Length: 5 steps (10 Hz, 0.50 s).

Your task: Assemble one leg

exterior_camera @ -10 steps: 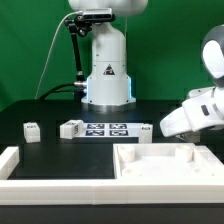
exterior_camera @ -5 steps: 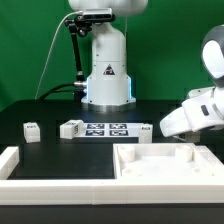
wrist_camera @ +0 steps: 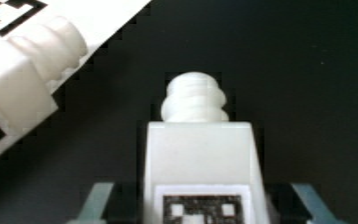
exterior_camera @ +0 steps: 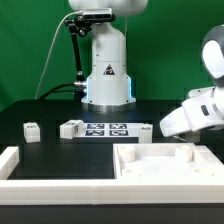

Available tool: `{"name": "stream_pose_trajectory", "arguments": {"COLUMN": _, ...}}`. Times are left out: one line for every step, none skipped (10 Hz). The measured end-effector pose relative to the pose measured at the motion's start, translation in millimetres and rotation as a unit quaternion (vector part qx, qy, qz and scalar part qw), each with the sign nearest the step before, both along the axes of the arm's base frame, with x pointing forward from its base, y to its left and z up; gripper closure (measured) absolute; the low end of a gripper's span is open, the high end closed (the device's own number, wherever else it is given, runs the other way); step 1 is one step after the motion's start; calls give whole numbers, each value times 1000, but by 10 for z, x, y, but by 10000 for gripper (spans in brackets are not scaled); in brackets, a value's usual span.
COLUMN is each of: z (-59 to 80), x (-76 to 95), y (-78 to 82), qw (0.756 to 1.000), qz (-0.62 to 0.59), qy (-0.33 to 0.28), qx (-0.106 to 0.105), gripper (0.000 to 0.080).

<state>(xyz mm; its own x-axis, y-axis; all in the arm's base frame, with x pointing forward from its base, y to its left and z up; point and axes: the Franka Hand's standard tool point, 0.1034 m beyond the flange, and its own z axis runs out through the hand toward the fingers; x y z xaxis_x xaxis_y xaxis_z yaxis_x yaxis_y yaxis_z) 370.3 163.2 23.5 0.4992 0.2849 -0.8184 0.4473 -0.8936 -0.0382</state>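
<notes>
Evidently, I had the gripper (wrist_camera: 202, 208) pinching the leg (wrist_camera: 201, 140), threaded tip leading, apparently just beside the tray-like part (exterior_camera: 150, 168). The transport step was in hand. The next move called for aligning the tip with its screw hole.

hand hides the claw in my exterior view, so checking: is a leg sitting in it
observer: Yes, the wrist view shows the leg between the fingers of the claw; whether they pinch it, I cannot tell.
operator: which way does it point
observer: Its rounded, ridged tip points away from the wrist camera, over bare dark table.
operator: any tag showing
observer: A black-and-white tag on its near end faces the wrist camera.
</notes>
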Motion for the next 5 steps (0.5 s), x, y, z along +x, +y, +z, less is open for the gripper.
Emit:
{"name": "stream_pose_trajectory", "arguments": {"z": 204, "x": 48, "y": -34, "qw": 1000, "qz": -1, "qy": 3, "qx": -7, "gripper": 514}}
{"name": "stream_pose_trajectory", "arguments": {"z": 390, "x": 86, "y": -69, "qw": 1000, "qz": -3, "qy": 7, "qx": -13, "gripper": 514}}
{"name": "stream_pose_trajectory", "arguments": {"z": 547, "x": 119, "y": -101, "qw": 1000, "qz": -5, "qy": 9, "qx": -18, "gripper": 514}}
{"name": "stream_pose_trajectory", "arguments": {"z": 669, "x": 184, "y": -111, "qw": 1000, "qz": -7, "qy": -7, "qx": -14, "gripper": 512}}
{"name": "stream_pose_trajectory", "arguments": {"z": 741, "x": 206, "y": -109, "qw": 999, "qz": -7, "qy": -33, "qx": -6, "gripper": 512}}
